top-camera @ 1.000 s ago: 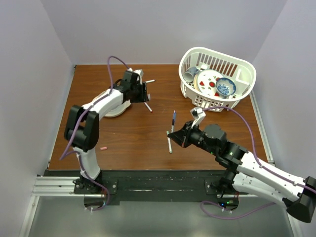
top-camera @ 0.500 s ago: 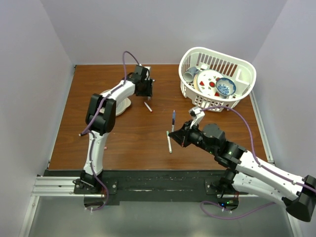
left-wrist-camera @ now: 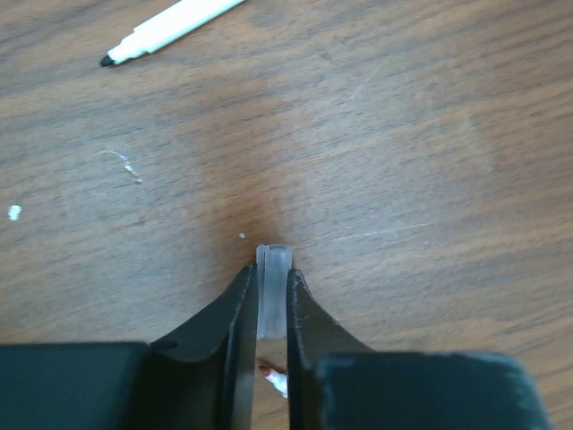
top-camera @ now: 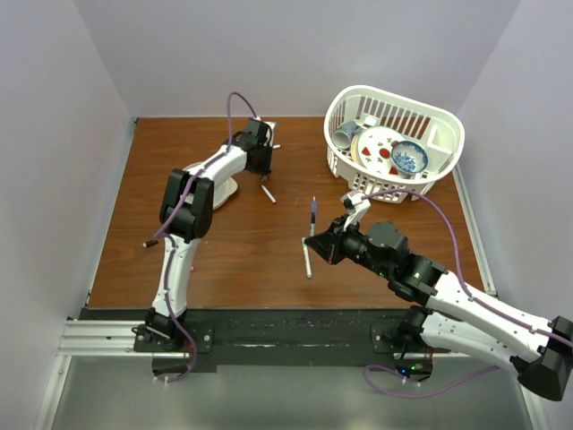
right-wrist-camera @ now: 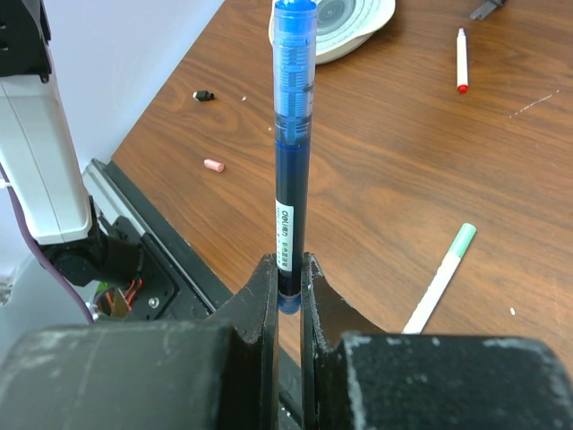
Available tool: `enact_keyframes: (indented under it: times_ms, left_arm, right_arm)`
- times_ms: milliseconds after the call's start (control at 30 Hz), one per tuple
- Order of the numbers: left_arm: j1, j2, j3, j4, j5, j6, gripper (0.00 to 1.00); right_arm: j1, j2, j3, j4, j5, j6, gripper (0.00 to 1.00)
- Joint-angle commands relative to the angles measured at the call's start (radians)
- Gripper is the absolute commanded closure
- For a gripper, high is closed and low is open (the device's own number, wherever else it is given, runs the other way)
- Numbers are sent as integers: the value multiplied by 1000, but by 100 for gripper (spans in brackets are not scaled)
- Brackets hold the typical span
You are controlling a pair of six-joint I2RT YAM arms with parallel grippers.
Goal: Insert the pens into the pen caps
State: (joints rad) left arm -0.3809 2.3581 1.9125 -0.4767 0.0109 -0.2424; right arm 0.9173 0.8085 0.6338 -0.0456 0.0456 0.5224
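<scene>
Pens share the tabletop (top-camera: 224, 251) with a white basket (top-camera: 400, 114) at its far-right corner, which holds a spotted plate (top-camera: 374, 143), a blue bowl (top-camera: 409, 159) and a grey cup (top-camera: 346, 134). Mid-table, the right gripper (right-wrist-camera: 288, 262) has its jaws nearly closed on one end of the blue pen (right-wrist-camera: 292, 134), long axis across the fingers and free end toward the far edge; the green-capped pen (right-wrist-camera: 440, 276) lies just beside it. Near the far edge, the left gripper (left-wrist-camera: 270, 285) is pinched on a translucent cap (left-wrist-camera: 273, 255), with the black-tipped pen (left-wrist-camera: 170, 25) lying beyond.
</scene>
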Motion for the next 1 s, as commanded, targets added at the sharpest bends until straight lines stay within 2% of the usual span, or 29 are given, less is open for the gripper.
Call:
enact_keyframes:
  times_ms: [0, 67, 233, 400, 500, 567, 800, 967]
  left_arm:
    - [-6, -14, -35, -23, 70, 40, 91]
    - [-6, -32, -38, -31, 83, 46, 100]
    - [-6, -100, -41, -30, 98, 32, 100]
    - [-4, -223, -81, -16, 184, -56, 100]
    - [-4, -364, -228, 56, 231, -138, 100]
    - [-4, -495, -404, 157, 261, -211, 100]
    - [-6, -801, -922, 254, 134, -293, 100]
    - [-6, -937, -1156, 309, 112, -333, 100]
  right_arm:
    - [0, -20, 40, 29, 33, 4, 100]
    - [2, -14, 46, 18, 28, 10, 100]
    - [2, -12, 52, 12, 20, 18, 100]
    - [2, 4, 55, -13, 14, 27, 100]
    - [2, 9, 35, -4, -16, 53, 100]
    - [2, 12, 1, 19, -35, 77, 100]
    - [2, -9, -71, 24, -72, 119, 100]
    - [3, -19, -88, 26, -72, 126, 100]
